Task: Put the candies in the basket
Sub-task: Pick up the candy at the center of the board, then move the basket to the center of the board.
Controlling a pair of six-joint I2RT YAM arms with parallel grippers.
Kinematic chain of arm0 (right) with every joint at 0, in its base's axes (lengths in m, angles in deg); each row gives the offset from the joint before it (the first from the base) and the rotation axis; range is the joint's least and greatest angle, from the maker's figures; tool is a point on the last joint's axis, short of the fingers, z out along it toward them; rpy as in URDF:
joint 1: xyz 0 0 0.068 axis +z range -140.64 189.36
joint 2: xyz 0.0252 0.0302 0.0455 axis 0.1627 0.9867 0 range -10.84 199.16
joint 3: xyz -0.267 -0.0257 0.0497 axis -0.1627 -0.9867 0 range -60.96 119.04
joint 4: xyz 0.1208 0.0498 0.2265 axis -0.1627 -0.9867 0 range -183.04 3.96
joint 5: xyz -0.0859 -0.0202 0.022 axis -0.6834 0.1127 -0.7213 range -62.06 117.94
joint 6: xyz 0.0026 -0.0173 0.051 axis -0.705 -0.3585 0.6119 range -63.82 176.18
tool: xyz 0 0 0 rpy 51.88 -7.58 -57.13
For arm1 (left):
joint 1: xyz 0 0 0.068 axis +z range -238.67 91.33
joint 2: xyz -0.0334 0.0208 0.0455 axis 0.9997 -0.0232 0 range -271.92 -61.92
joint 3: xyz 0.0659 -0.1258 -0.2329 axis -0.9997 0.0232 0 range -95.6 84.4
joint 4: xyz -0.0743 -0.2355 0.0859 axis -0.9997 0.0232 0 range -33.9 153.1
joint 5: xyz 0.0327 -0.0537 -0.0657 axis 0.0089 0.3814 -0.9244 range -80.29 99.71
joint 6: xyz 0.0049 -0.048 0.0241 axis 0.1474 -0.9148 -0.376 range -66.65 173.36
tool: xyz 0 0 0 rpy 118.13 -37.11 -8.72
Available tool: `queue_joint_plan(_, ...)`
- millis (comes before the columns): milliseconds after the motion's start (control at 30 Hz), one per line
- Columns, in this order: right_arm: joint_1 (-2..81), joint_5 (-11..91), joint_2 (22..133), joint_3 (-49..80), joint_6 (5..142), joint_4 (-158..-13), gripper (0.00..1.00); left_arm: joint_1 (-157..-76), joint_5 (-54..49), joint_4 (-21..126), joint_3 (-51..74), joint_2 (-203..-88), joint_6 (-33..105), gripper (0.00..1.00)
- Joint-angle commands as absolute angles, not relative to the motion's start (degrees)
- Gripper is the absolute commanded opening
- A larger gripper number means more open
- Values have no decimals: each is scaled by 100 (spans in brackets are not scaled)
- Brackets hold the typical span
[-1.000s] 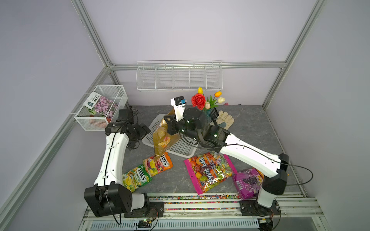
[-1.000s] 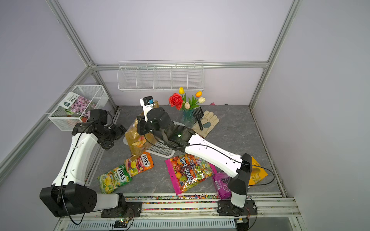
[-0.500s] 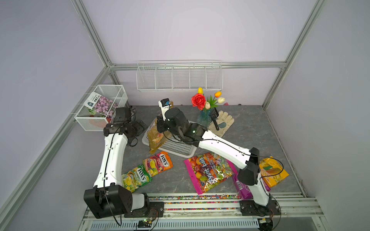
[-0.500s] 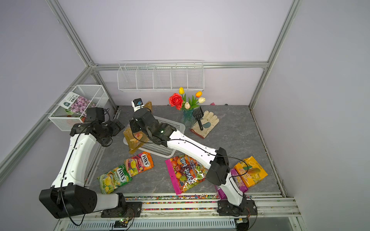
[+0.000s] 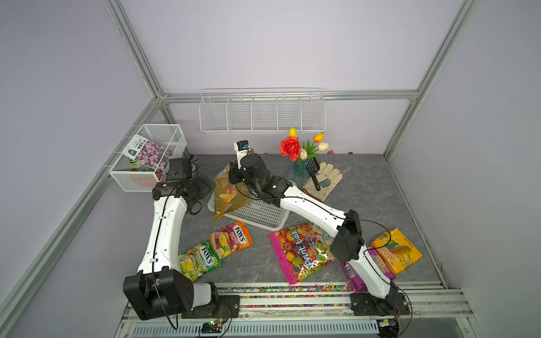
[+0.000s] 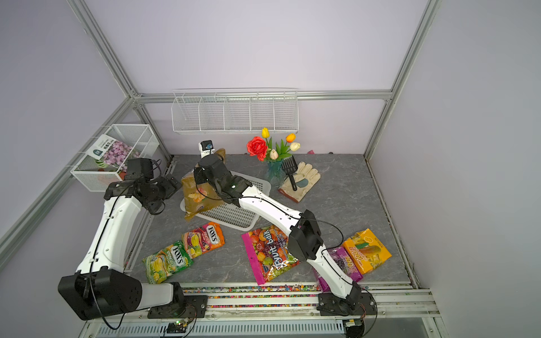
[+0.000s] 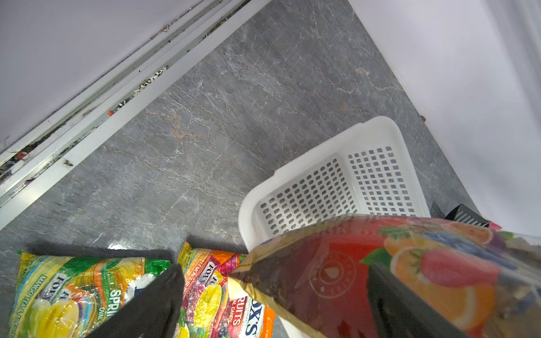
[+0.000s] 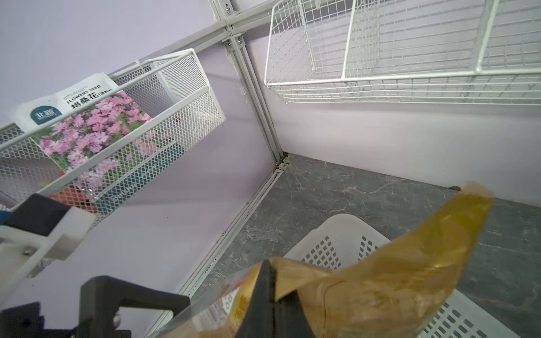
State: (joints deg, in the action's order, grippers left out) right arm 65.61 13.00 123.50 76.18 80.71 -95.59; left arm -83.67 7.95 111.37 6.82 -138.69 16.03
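Observation:
My right gripper (image 8: 270,266) is shut on the top edge of the red-gold candy bag (image 5: 228,193), which hangs over the left end of the white perforated basket (image 5: 257,215). Its lower corner reaches past the rim. My left gripper (image 5: 205,187) stands open just left of the bag; in the left wrist view the bag (image 7: 366,278) shows between its fingers (image 7: 158,295). On the table in front lie the orange FOX'S bag (image 5: 231,240), green FOX'S bag (image 5: 199,259), pink-edged clear bag (image 5: 301,251), purple bag (image 5: 377,263) and yellow-orange bag (image 5: 395,251).
A white wire-mesh box (image 5: 146,158) with a pink-flower packet hangs at the back left. A long wire rack (image 5: 262,111) is on the back wall. A flower vase (image 5: 298,172), a glove (image 5: 325,178) and a black scoop (image 5: 313,172) stand right of the basket.
My right gripper has lowered the red-gold bag toward the basket's left end. The left arm has hardly moved and stays open.

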Motion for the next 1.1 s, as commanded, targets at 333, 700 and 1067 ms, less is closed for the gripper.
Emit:
queue_joint_plan(333, 6516, 957, 12304, 8265, 7446, -8311, 0, -8353, 329, 10654, 1607, -13443, 1170, 97)
queue_joint_plan(700, 6327, 1021, 12670, 8257, 7990, -8182, 0, -8349, 287, 10389, 1856, -13475, 1075, 97)
queue_joint_plan(1067, 6333, 1870, 13082, 8575, 9294, -8048, 0, -8298, 900, 10505, 1848, -13128, 940, 98)
